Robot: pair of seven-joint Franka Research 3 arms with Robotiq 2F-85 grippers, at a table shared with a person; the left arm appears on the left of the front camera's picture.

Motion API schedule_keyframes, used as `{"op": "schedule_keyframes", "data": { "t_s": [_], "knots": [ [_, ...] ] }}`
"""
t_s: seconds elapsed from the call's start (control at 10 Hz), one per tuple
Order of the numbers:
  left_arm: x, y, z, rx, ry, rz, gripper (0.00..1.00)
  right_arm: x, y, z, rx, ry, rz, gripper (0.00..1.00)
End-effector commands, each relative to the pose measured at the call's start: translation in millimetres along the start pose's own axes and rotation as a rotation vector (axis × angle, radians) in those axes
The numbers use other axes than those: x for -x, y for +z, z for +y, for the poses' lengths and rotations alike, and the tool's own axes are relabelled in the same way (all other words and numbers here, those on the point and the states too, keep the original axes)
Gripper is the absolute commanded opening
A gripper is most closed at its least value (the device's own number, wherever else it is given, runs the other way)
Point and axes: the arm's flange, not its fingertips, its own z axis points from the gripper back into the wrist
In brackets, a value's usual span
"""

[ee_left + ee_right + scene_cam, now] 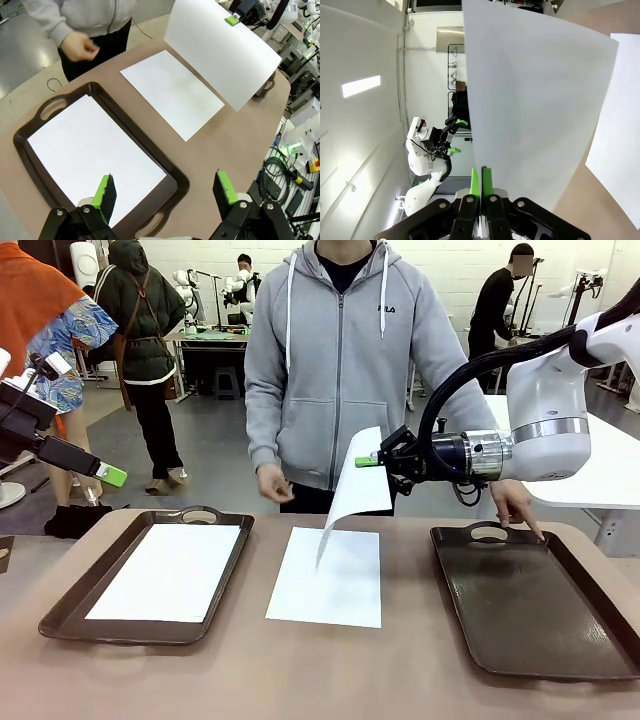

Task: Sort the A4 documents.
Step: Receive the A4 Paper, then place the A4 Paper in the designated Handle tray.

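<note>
Pinching the lifted sheet point(358, 490) by its top edge with the right gripper point(372, 461), jaws clenched flat on the paper, up over the middle of the table point(250, 680). Hangs roughly long side down, lower corner dangling just above the flat sheet point(330, 580) lying between the 2 trays. Over to the robot's right, the empty tray point(530, 610): probably the drop spot, and nearer this arm. Worth watching the person's hand point(518, 508) resting by that tray's far handle. On the other side, 1 stored sheet point(170, 570) flat in the left tray point(62, 615). Hovering above its near rim with the left gripper point(167, 192), fingers spread wide, holding nothing.
</note>
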Motion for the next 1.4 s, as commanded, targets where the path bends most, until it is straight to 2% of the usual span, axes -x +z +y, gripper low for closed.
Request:
{"op": "schedule_keyframes", "data": {
  "t_s": [0.0,1.3],
  "knots": [
    [-0.2,-0.5,0.2,0.004,-0.001,-0.004,1.0,-0.2,-0.8,0.3,0.006,0.002,-0.006,0.0],
    [-0.2,-0.5,0.2,0.004,-0.001,-0.004,1.0,-0.2,-0.8,0.3,0.006,0.002,-0.006,0.0]
  ]
}}
